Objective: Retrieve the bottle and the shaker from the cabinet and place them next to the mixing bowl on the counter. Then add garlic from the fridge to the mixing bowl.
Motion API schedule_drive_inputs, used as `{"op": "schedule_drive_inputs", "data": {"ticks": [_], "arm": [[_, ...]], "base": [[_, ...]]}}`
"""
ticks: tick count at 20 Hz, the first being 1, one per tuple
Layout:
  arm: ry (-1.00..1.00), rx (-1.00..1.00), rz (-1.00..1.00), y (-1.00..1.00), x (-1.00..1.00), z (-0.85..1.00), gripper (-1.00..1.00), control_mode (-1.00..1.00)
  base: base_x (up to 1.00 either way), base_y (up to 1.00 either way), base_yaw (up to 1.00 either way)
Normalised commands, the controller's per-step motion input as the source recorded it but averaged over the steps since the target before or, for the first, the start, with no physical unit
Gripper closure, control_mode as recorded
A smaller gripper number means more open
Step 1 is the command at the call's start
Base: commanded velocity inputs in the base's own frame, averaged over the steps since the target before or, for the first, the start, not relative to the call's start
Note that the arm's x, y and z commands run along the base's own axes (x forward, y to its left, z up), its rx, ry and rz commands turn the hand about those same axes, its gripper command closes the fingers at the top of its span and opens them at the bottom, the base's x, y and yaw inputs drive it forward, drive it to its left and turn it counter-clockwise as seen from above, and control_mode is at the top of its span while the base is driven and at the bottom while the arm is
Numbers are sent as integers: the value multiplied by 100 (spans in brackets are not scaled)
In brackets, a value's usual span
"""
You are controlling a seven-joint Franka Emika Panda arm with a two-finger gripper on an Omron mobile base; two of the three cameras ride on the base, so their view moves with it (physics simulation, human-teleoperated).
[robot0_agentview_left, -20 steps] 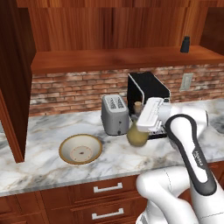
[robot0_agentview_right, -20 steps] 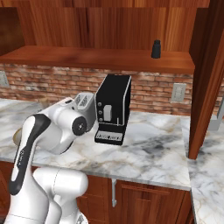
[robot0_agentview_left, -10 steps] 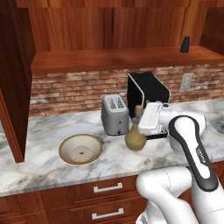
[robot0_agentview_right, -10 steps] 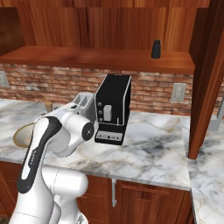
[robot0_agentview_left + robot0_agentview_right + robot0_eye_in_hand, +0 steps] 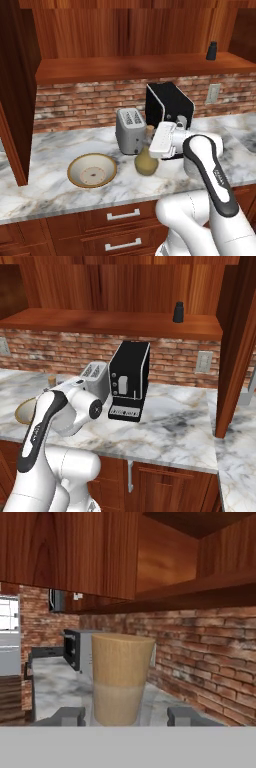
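My gripper [image 5: 153, 141] [image 5: 125, 716] is shut on the bottle [image 5: 146, 160], an olive-tan bottle with a round base and a cork [image 5: 122, 662]. The bottle stands upright, low over the counter [image 5: 50, 186], just right of the mixing bowl [image 5: 92, 170] and in front of the toaster. I cannot tell if its base touches the marble. From the right base view only the cork [image 5: 51, 379] and the bowl's rim [image 5: 21, 410] show past my arm. The small black shaker [image 5: 212, 50] [image 5: 178, 311] stands at the right end of the cabinet shelf [image 5: 125, 67].
A silver toaster [image 5: 130, 131] [image 5: 95, 373] and a black coffee machine [image 5: 169, 102] [image 5: 129, 378] stand against the brick wall behind the bottle. Wooden cabinet sides hang at the far left and right. Drawers with silver handles [image 5: 123, 215] run under the counter.
The gripper has carried the bottle down and leftwards, closer to the mixing bowl and the counter. The shaker and bowl have not moved.
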Motion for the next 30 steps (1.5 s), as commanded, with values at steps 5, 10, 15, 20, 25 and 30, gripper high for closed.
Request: {"op": "schedule_drive_inputs", "data": {"ticks": [5, 10, 15, 20, 25, 30], "arm": [[-12, 0, 0, 1, 13, -37, 100, -100], [-9, 0, 0, 0, 10, -35, 100, -100], [-2, 0, 0, 2, 14, -34, 100, -100], [0, 0, 0, 10, 21, -45, 100, -100], [-1, 0, 0, 15, 25, -53, 100, -100], [-2, 0, 0, 14, 18, -51, 100, -100]], "base": [[0, 0, 0], [0, 0, 0], [0, 0, 0], [0, 0, 0], [0, 0, 0], [0, 0, 0]]}}
